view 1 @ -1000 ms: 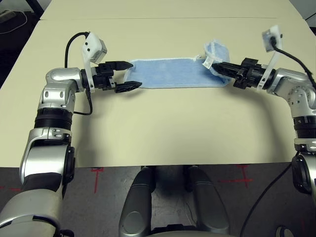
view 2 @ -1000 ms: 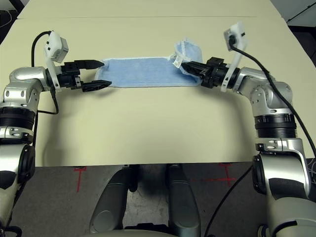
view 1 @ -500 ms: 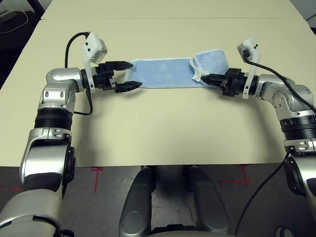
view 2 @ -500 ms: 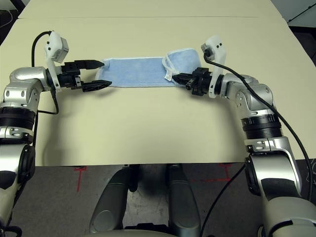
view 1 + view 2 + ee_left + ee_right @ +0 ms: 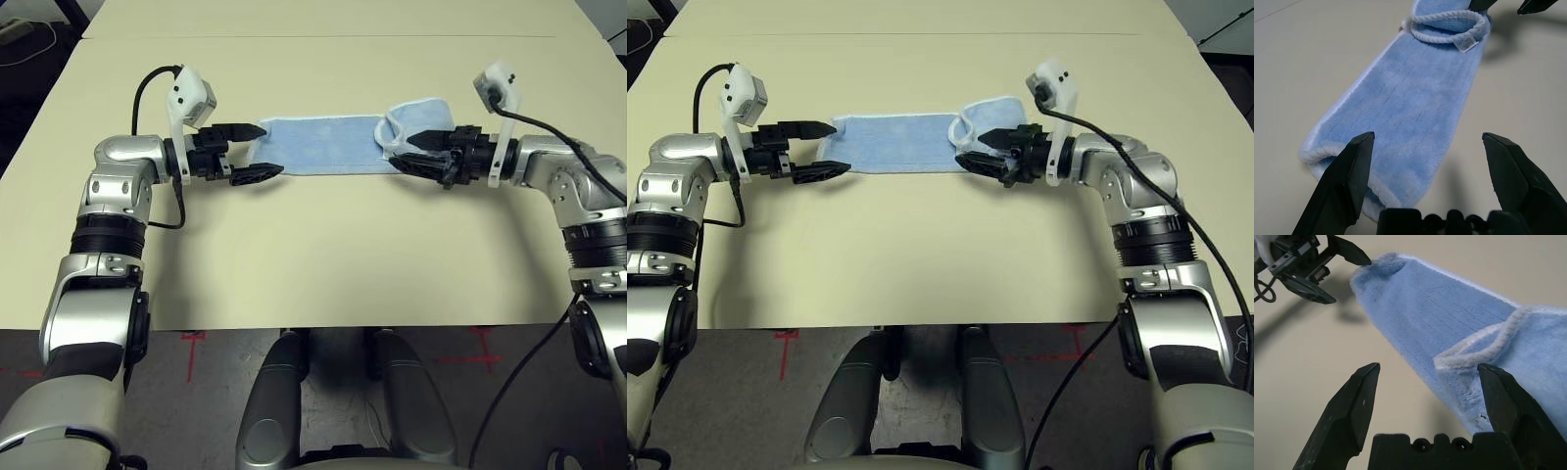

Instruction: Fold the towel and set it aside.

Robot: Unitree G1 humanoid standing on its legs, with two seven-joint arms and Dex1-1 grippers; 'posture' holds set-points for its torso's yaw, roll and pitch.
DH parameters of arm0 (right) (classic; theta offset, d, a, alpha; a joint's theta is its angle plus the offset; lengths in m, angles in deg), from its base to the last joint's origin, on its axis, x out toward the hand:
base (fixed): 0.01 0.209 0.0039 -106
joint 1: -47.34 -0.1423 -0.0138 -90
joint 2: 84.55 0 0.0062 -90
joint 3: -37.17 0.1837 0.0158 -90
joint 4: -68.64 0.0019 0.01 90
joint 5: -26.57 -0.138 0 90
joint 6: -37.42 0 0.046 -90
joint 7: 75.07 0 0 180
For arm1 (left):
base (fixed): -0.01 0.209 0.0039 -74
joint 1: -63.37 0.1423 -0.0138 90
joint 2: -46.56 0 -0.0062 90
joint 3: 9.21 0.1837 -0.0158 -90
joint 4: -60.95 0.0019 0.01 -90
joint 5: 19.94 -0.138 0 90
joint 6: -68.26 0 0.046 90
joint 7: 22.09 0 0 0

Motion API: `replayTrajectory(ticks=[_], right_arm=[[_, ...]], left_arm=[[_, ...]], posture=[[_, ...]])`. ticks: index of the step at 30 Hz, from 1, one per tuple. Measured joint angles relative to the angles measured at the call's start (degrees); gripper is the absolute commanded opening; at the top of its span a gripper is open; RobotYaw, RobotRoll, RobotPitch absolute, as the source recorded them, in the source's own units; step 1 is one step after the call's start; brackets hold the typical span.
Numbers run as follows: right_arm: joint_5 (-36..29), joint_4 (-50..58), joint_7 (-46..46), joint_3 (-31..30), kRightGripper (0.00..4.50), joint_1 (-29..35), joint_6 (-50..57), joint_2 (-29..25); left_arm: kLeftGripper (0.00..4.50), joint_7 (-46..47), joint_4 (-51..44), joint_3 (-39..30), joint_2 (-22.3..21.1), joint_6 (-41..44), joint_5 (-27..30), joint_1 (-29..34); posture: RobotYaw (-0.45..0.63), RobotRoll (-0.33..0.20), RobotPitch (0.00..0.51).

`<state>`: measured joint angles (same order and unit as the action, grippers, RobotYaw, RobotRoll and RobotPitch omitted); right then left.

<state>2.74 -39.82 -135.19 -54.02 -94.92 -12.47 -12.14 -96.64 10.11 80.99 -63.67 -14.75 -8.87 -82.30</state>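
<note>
Towel [image 5: 328, 145] lay as a folded strip mid-table, between my two spread grippers.
Soft, light, floppy; I judged its thick folded ends best for pinching: left gripper [image 5: 258, 151], right gripper [image 5: 409, 153].

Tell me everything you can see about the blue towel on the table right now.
The towel is light blue terry cloth with white stitched edging, a white cord loop and a small white tag. It lies on the beige table as a long folded strip running left to right, its right end turned back over itself into a raised flap. The open left gripper sits at its left end and the open right gripper at the folded right end; neither is closed on it.
</note>
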Motion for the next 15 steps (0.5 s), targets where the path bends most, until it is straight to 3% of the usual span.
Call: replayTrajectory(ticks=[10, 15], right_arm=[[0.1, 0.0, -2.0, -0.4, 4.46, -0.6, 0.3, 0.1], [1.4, -5.5, -1.2, 2.1, 4.46, -0.7, -9.1, 0.1]], left_arm=[[4.5, 0.0, 0.0, 0.1, 0.1, -0.1, 0.0, 0.0], [4.5, 0.0, -0.1, 0.1, 0.0, 0.0, 0.0, 0.0]], posture=[[0.03, 0.0, 0.248], [0.03, 0.0, 0.246]])
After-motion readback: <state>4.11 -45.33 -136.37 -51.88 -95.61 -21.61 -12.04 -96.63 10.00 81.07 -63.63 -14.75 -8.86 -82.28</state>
